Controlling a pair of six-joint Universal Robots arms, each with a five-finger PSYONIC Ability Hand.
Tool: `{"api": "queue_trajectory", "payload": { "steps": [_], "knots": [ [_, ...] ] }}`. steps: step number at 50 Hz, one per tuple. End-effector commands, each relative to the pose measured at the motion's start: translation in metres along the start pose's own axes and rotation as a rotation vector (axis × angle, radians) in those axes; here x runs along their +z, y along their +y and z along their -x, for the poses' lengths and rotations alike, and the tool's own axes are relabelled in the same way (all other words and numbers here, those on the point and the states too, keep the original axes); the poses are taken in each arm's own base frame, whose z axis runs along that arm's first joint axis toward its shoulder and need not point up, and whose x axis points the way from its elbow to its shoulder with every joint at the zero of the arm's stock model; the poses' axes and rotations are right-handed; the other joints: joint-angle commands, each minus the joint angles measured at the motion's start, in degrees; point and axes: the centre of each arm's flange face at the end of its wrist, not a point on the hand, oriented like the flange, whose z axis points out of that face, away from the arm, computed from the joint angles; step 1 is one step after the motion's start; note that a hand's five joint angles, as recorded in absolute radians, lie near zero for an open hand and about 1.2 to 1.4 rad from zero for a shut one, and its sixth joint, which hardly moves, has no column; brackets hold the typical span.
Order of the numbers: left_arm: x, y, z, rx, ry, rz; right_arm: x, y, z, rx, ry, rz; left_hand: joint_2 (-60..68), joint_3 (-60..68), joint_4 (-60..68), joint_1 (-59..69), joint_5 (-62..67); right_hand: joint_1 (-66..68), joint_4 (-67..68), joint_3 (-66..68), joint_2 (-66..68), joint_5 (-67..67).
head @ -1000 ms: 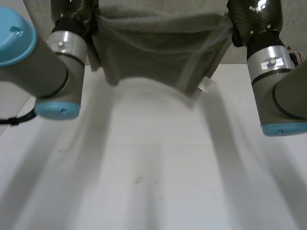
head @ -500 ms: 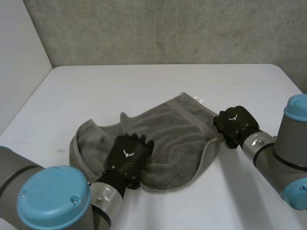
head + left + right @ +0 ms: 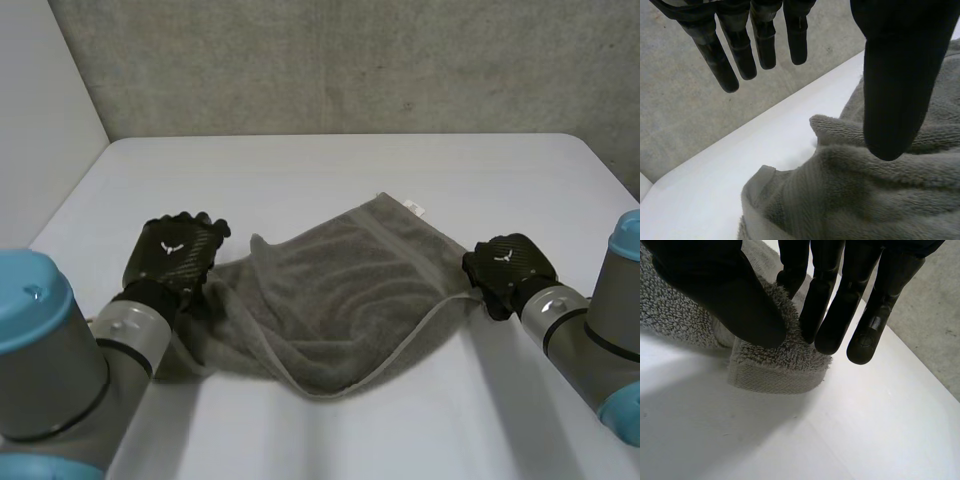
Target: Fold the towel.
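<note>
A grey terry towel (image 3: pixel 340 300) lies rumpled in the middle of the white worktop (image 3: pixel 330 170), its near edge curving in a loose fold and a small white label (image 3: pixel 413 208) sticking out at its far corner. The left hand (image 3: pixel 178 252) sits at the towel's left end, where the cloth is bunched up beside it. In the left wrist view its fingers (image 3: pixel 720 55) hang straight and spread, well apart from the thumb (image 3: pixel 895 75), with nothing between them; the heaped towel (image 3: pixel 880 190) lies under the palm, and whether the thumb tip touches the pile cannot be told. The right hand (image 3: pixel 508 265) is at the towel's right corner. In the right wrist view its thumb (image 3: pixel 725 295) and fingers (image 3: pixel 827 305) close from both sides on a raised hump of the cloth (image 3: pixel 785 365), pinching that hemmed corner just above the worktop. A grey concrete wall (image 3: pixel 350 60) stands behind the worktop's far edge
</note>
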Motion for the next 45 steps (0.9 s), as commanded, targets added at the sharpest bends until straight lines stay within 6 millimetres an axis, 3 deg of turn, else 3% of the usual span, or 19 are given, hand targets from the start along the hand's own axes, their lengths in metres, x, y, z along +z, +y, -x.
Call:
{"api": "queue_trajectory", "payload": {
  "steps": [1,12,17,21,23,33,34,37,39,43,45],
  "knots": [
    [0.023,0.01,-0.003,0.04,0.113,0.041,-0.002,0.003,0.006,0.0,-0.017,0.01,6.27,6.25,6.4,6.27,6.37,1.57,11.51,11.88,12.09,12.92],
    [0.051,0.031,0.006,0.25,0.133,0.126,-0.002,0.005,0.007,0.0,-0.022,0.016,6.94,6.92,7.07,6.95,7.05,1.57,11.51,11.88,12.09,12.92],
    [0.055,0.034,0.005,0.252,0.143,0.128,-0.002,0.006,0.008,-0.001,-0.024,0.018,7.6,7.59,7.74,7.61,7.71,1.57,11.51,11.88,12.09,12.92],
    [0.058,0.037,0.003,0.25,0.156,0.131,-0.001,0.007,0.009,0.0,-0.03,0.023,14.17,14.16,14.3,14.18,14.28,1.57,11.51,11.88,12.09,12.92],
    [0.059,0.04,0.0,0.247,0.183,0.129,-0.001,0.008,0.01,-0.002,-0.035,0.024,25.22,25.2,25.35,25.23,25.33,1.57,11.51,11.88,12.09,12.92],
    [0.061,0.046,-0.011,0.24,0.272,0.112,0.005,0.007,0.009,-0.016,-0.034,0.028,28.97,28.95,29.1,28.98,29.07,1.57,11.51,11.88,12.09,12.92],
    [0.062,0.047,-0.011,0.24,0.271,0.115,0.006,0.007,0.009,-0.016,-0.033,0.029,34.47,34.46,34.6,34.48,34.58,1.57,11.51,11.88,12.09,12.92],
    [0.064,0.047,-0.01,0.242,0.266,0.114,0.008,0.007,0.008,-0.021,-0.029,0.029,43.27,43.26,43.4,43.28,43.38,1.57,11.51,11.88,12.09,12.92],
    [0.069,0.042,-0.008,0.245,0.251,0.097,0.01,0.006,0.007,-0.031,-0.026,0.028,59.0,58.99,59.14,59.01,59.11,1.57,11.51,11.88,12.09,12.92],
    [0.079,0.03,-0.003,0.252,0.224,0.044,0.016,0.001,0.003,-0.067,-0.009,0.01,59.06,59.05,59.19,59.07,59.17,1.57,11.51,11.88,12.09,12.92],
    [0.086,0.022,0.001,0.257,0.197,0.002,0.024,-0.012,-0.007,-0.098,0.025,-0.031,59.06,59.05,59.19,59.07,59.17,1.57,11.51,11.88,12.09,12.92]
  ]
}}
